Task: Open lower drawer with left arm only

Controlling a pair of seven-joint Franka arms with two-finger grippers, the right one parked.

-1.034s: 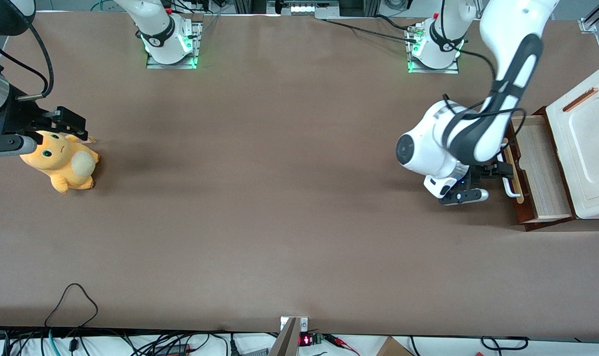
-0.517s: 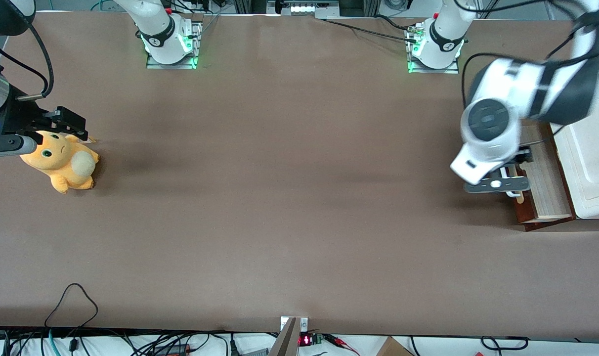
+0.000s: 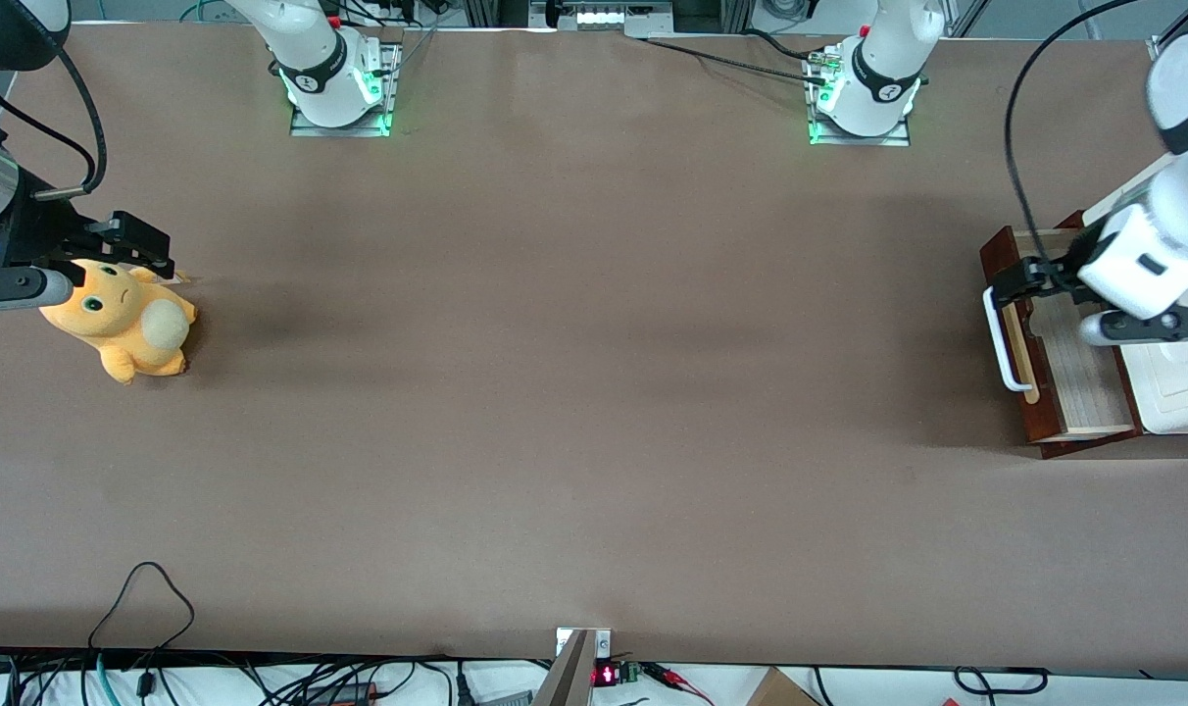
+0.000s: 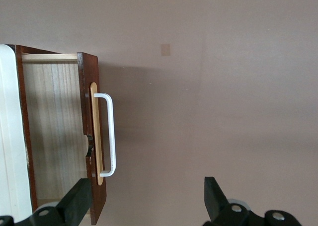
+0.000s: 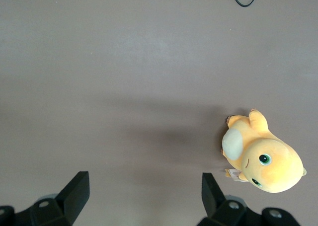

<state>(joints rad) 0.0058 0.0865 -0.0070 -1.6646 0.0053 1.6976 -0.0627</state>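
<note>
Front view: high above the surface, looking almost straight down, taking in both arm bases and both ends.
Left wrist view: looks down from above the open drawer, close, with the hand spread wide at the frame edge, holding nothing.
Right wrist view: looks straight down at the plush, close, toward the parked arm's end.
Shared, front and left wrist: drawer and its handle, with the hand above the drawer.
Shared, front and right wrist: plush.
</note>
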